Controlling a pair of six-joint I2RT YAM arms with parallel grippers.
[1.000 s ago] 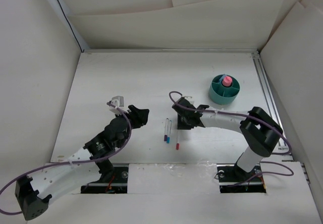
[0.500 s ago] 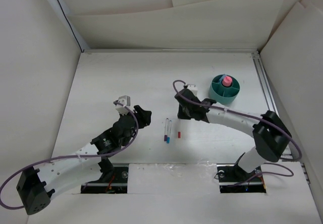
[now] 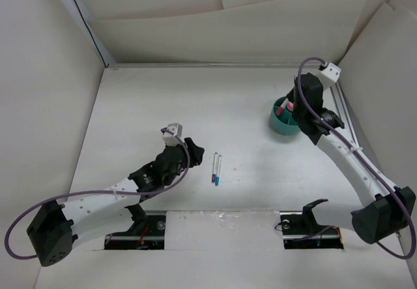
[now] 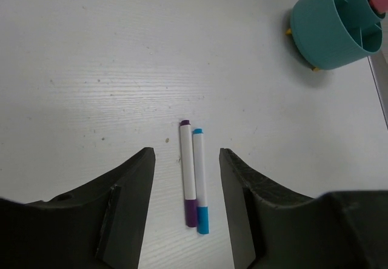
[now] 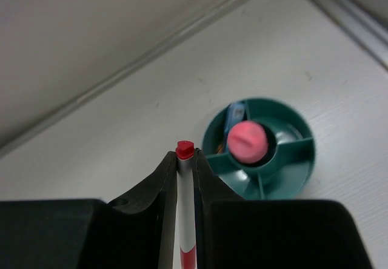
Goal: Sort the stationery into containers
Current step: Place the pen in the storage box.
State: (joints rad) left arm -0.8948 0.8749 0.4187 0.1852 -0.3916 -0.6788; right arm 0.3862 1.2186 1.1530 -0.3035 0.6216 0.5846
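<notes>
Two thin white pens, one purple-tipped (image 4: 187,175) and one blue-tipped (image 4: 199,181), lie side by side on the table (image 3: 217,168). My left gripper (image 4: 187,220) is part open well above the table, still short of them; in the top view it (image 3: 193,151) sits left of the pens. My right gripper (image 5: 184,166) is shut on a white pen with red tips (image 5: 185,149), held high next to the teal cup (image 5: 267,154). The cup (image 3: 281,120) holds a pink-capped marker (image 5: 247,142) and a light blue one (image 5: 233,116).
White walls enclose the table on the left, back and right. A metal rail (image 3: 343,120) runs along the right edge beside the cup. The cup shows at the far right of the left wrist view (image 4: 330,26).
My right gripper has lifted the red-tipped pen off the table and swung it right and back to the cup. My left gripper has moved right toward the two remaining pens.
</notes>
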